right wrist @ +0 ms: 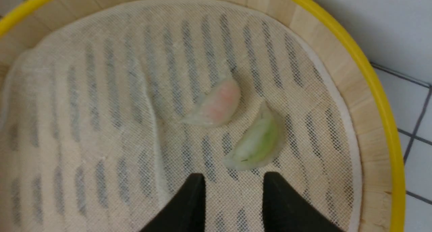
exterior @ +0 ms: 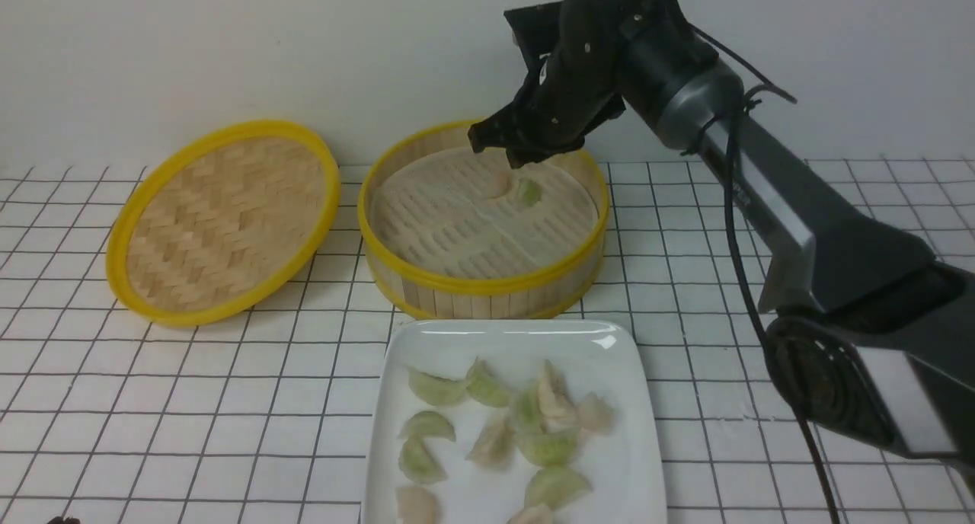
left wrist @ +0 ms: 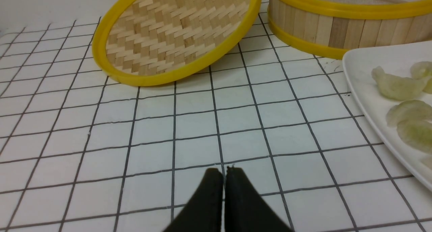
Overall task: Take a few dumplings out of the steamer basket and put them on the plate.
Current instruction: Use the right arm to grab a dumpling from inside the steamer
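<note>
Two dumplings (right wrist: 216,107) in the steamer basket (right wrist: 381,100), right gripper (right wrist: 233,178) spread; left gripper (left wrist: 222,171) pressed together. Roughly twelve overlap on the plate (exterior: 632,463), some cropped.

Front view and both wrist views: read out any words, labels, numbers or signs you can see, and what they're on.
No text can be read in any view.
Right arm: a faint pale mark by the cable, possibly lettering, too small to read.
Plate, steamer basket, lid: no markings.

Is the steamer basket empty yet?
Not empty: the steamer basket has two left inside, a pink dumpling and a green dumpling.
</note>
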